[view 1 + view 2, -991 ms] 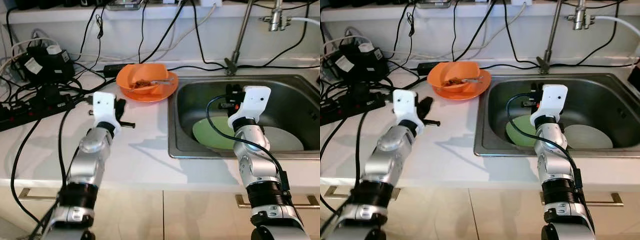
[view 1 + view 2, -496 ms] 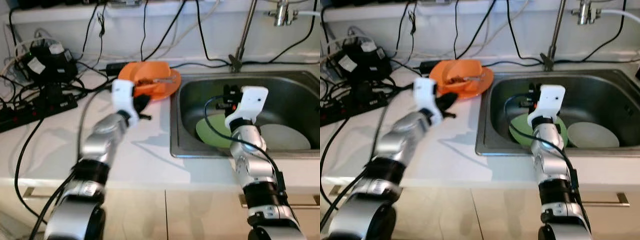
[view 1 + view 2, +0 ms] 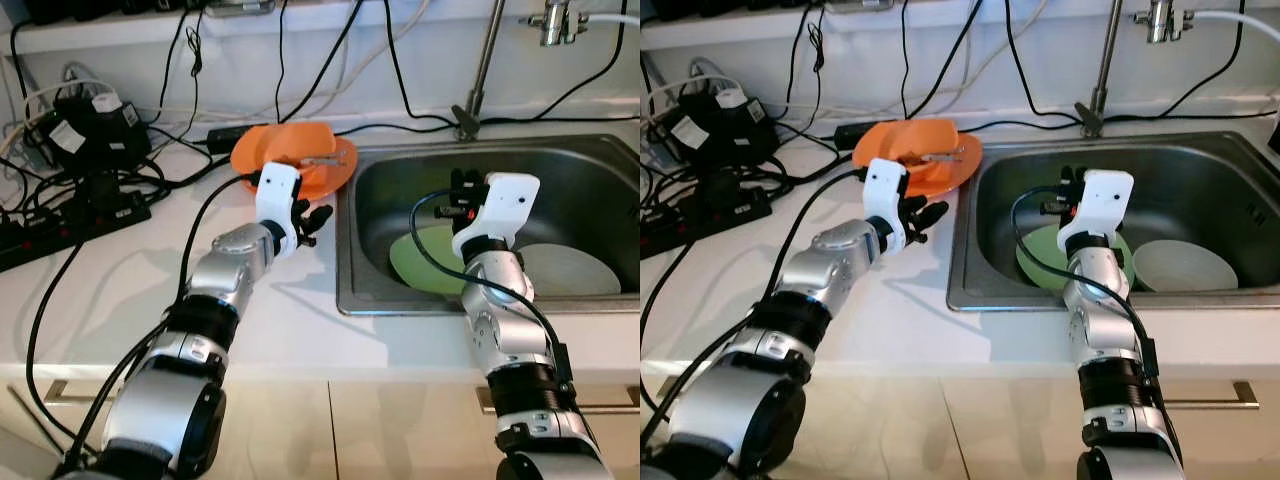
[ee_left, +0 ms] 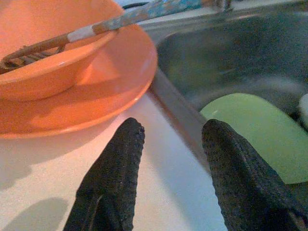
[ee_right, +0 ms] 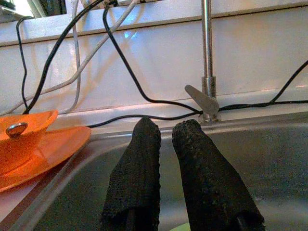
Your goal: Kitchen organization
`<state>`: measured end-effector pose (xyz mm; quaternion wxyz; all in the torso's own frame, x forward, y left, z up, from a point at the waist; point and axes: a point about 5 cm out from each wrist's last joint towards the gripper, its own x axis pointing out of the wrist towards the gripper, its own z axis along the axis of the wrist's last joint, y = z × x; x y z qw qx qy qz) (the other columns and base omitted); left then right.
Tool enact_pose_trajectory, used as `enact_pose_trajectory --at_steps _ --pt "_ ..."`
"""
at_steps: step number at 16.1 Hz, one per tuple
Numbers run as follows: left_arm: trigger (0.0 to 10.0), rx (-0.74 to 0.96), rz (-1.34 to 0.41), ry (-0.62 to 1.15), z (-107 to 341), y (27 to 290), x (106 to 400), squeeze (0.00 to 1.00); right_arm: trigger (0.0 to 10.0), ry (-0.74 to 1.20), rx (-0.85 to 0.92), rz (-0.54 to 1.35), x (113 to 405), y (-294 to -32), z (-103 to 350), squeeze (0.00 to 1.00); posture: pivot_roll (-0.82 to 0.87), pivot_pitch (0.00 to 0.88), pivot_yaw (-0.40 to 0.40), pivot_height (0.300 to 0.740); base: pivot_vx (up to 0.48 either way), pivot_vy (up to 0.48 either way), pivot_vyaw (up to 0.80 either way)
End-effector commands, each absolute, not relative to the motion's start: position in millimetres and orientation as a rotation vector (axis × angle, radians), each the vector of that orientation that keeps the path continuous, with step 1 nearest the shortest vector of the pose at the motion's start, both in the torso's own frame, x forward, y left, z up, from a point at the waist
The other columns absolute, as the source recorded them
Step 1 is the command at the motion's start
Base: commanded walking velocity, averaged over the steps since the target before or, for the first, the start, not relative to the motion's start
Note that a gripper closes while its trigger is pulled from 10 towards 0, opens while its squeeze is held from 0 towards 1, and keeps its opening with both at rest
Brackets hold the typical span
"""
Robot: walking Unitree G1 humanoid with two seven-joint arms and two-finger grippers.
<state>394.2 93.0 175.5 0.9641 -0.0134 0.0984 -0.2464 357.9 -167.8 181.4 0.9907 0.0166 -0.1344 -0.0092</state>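
An orange bowl [image 3: 283, 148] holding a long utensil [image 4: 130, 17] sits on an orange plate [image 4: 113, 79] at the back of the white counter, just left of the sink. My left gripper [image 3: 314, 217] is open, low over the counter at the plate's near edge, beside the sink rim [image 3: 344, 255]. Nothing is between its fingers. A green plate [image 3: 424, 262] and a white plate [image 3: 577, 270] lie in the sink. My right gripper [image 3: 457, 192] hovers above the green plate, shut and holding nothing, pointing toward the faucet.
The faucet [image 3: 480, 70] rises behind the sink. A black power strip [image 3: 60, 225], adapters and many cables crowd the counter's left and back. White counter lies bare in front of the orange plate, up to the front edge above the drawers.
My left arm has swung right and forward, from mid-counter to the orange plate's near edge by the sink. The right arm has stayed over the sink.
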Motion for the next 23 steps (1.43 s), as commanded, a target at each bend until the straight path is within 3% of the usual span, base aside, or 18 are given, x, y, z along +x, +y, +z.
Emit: enact_pose_trajectory --at_steps 1,2,3,13,23 --pt "10.0 0.005 -0.485 0.178 183 93 399 1.00 10.0 -0.292 0.041 -0.015 358 -166 186 0.00 -0.03 0.000 0.125 0.740 0.000 0.000 0.00" --pt "10.0 0.007 -0.485 0.177 184 93 399 1.00 10.0 -0.292 0.041 -0.015 358 -166 186 0.00 -0.03 0.000 0.125 0.740 0.000 0.000 0.00" --pt "10.0 0.027 -0.448 0.179 184 95 402 0.00 10.0 -0.293 0.040 -0.010 359 -165 187 0.00 -0.03 0.000 0.121 0.740 0.000 0.000 0.00" --pt "10.0 0.033 -0.271 0.185 196 103 415 0.00 10.0 -0.289 0.042 -0.003 350 -162 183 0.00 -0.05 0.000 0.133 0.740 0.000 0.000 0.00" --pt "10.0 0.028 -0.202 0.176 203 107 419 0.00 10.0 -0.245 0.060 -0.008 318 -158 172 0.00 -0.08 0.128 0.133 0.740 0.000 0.000 0.00"
